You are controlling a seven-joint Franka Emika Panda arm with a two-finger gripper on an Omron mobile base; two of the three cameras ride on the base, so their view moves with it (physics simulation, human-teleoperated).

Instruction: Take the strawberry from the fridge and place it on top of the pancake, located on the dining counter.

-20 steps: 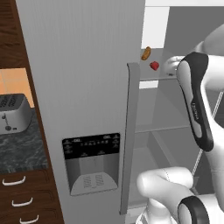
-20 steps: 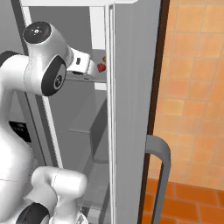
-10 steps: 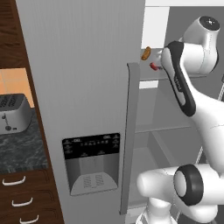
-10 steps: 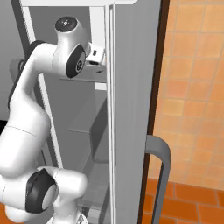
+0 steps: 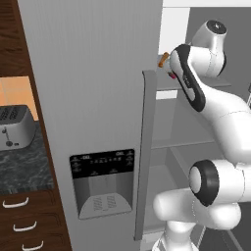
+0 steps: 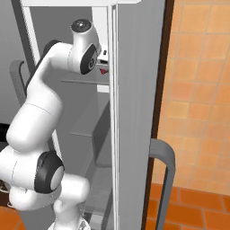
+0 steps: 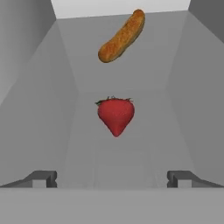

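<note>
Gripper (image 7: 112,179) spread wide and empty, aimed at the strawberry (image 7: 115,115) inside the fridge (image 5: 98,98).

You can see in the hand view that both finger tips (image 7: 41,178) stand far apart with nothing between them; the strawberry lies on the grey shelf floor beyond them, centred in the gap and apart from both. Farther in lies an orange-brown oblong food item (image 7: 122,36), clear of the berry. From the left base view, the arm reaches past the door edge to an upper shelf (image 5: 196,87), where the berry shows as a red speck (image 5: 172,75).

Grey fridge (image 5: 98,98) door ajar, white arm (image 5: 215,112) reaching inside, toaster (image 5: 14,128) on black counter (image 5: 24,166).
</note>
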